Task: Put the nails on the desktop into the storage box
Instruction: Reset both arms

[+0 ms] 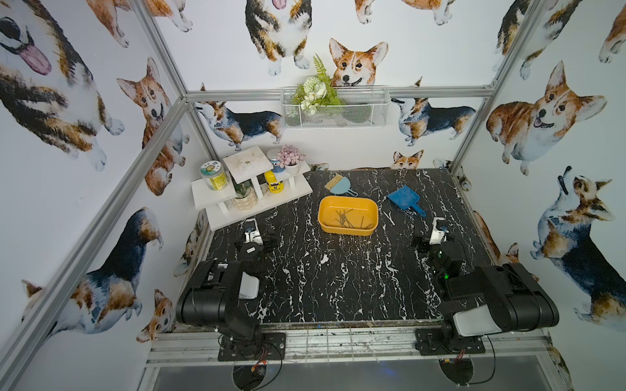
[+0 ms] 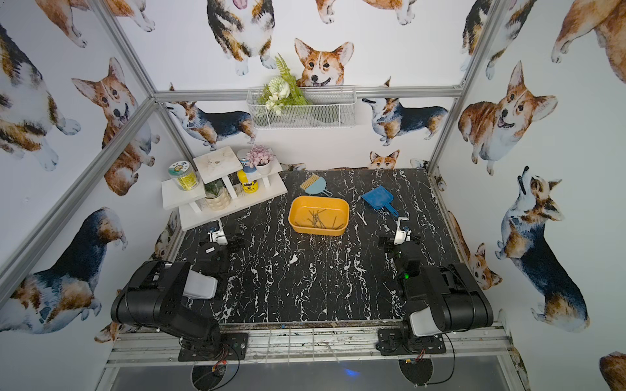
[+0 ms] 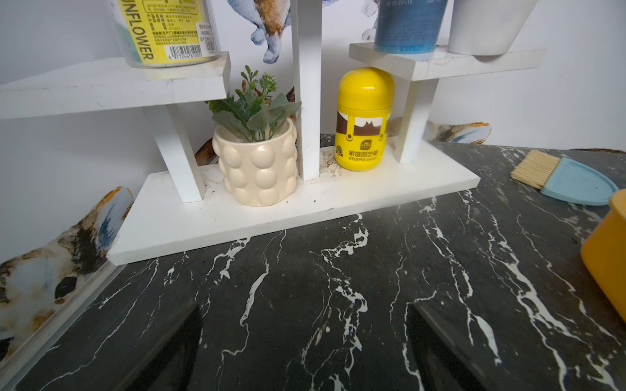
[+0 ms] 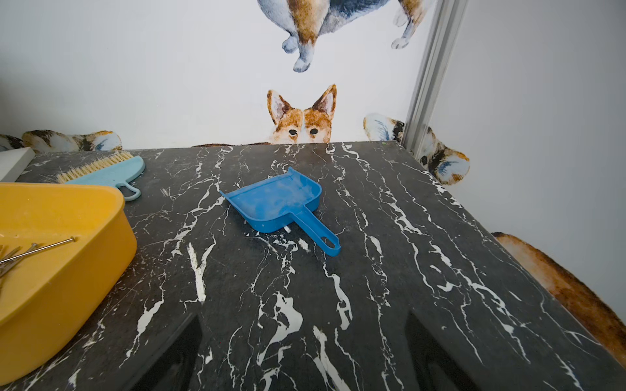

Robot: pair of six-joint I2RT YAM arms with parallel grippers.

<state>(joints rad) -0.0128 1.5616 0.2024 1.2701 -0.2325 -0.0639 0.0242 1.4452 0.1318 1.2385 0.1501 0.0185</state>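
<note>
Nearest us we see the left gripper [image 3: 304,315] and right gripper [image 4: 303,318], dark fingers [image 3: 176,355] spread wide and empty over the black, white-veined marble desktop [image 1: 338,287], flanking the shallow yellow-orange plastic storage box [image 1: 347,231], where the thin dark metal nails [image 1: 345,218] lie heaped inside.

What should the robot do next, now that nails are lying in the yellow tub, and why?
Probably only a careful look over the desktop for strays. The nails lie in the storage box, I spot none outside it, and the left gripper and right gripper are open and empty.
</note>
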